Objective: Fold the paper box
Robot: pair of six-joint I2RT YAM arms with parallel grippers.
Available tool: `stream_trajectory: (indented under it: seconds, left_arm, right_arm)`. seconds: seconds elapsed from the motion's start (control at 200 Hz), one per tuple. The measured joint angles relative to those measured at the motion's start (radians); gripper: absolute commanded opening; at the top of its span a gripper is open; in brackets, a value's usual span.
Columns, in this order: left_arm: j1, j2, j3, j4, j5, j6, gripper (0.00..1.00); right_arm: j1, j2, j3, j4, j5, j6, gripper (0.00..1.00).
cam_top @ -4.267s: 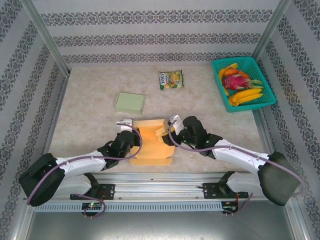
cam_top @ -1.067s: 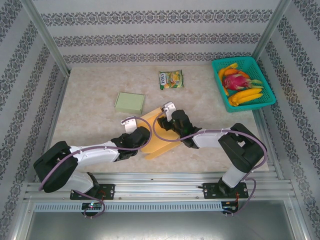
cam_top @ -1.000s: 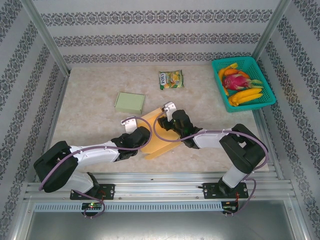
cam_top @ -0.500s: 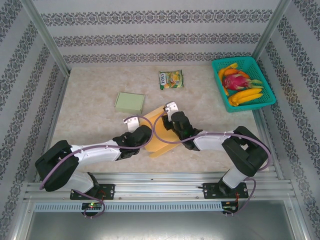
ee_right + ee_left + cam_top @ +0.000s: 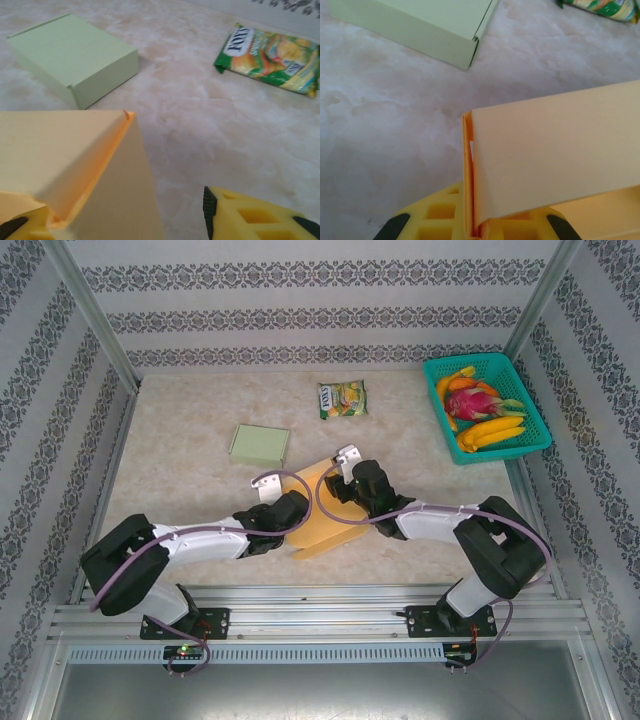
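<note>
Carrying everything: we see the beige marbled table (image 5: 180, 490), bare across most of its left half.
Basket: a teal plastic basket (image 5: 492, 367) of yellow and pink fruit (image 5: 478, 402) stands at the far right corner, well apart from the work.
Task object: the orange paper box (image 5: 322, 530) lies near the middle of the table's near half, turned at a slant to the near edge.
Change: a few seconds back we saw it square to that edge with its inside open upward. Now the inside is still open upward and the box has swung round. We judge that the lid is still to be folded over.
Bystander: a pale green closed cardboard box (image 5: 260, 444) sits just beyond the orange one, apart from it.
Writing: the green and yellow snack packet (image 5: 343, 399) bears white letters that we read as "FOX'S". We cannot read its smaller print.
Left side: our left gripper (image 5: 475, 227) is clamped on the doubled edge of the orange box.
Right side: our right gripper (image 5: 140, 220) has its jaws apart, one finger against the box's corner and the other clear of it.
</note>
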Motion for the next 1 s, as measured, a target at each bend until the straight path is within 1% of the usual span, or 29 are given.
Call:
stream_trajectory:
  seconds: [0.18,0.355,0.455,0.51,0.649,0.784,0.869,0.939,0.999]
  left_arm:
    - [-0.002,0.019,0.006,-0.029,0.003,0.001,0.00]
    - [-0.003,0.019,0.006,-0.031,0.004,0.001,0.00]
    - [-0.003,0.019,0.007,-0.030,0.005,0.001,0.00]
    - [-0.003,0.019,0.009,-0.031,0.007,0.001,0.00]
    - [-0.003,0.019,0.015,-0.035,0.018,0.002,0.00]
    - [-0.005,0.019,0.020,-0.034,0.038,0.002,0.00]
    - [-0.005,0.019,0.031,-0.031,0.046,0.002,0.00]
    - [-0.005,0.019,0.040,-0.027,0.049,0.002,0.00]
    - [-0.005,0.019,0.043,-0.026,0.049,0.001,0.00]
  right_arm:
    - [0.000,-0.013,-0.001,0.024,-0.060,0.002,0.55]
    - [0.002,-0.014,0.001,0.022,-0.063,-0.002,0.50]
    - [0.005,-0.012,0.001,0.022,-0.048,-0.017,0.44]
    - [0.011,-0.005,0.001,0.025,-0.029,-0.025,0.37]
    - [0.038,0.016,0.001,0.038,0.083,-0.057,0.26]
    - [0.082,0.030,0.005,0.046,0.241,-0.103,0.27]
    - [0.097,0.032,0.005,0.060,0.322,-0.114,0.31]
    - [0.101,0.031,0.005,0.071,0.363,-0.117,0.33]
    - [0.103,0.028,0.005,0.073,0.383,-0.121,0.40]
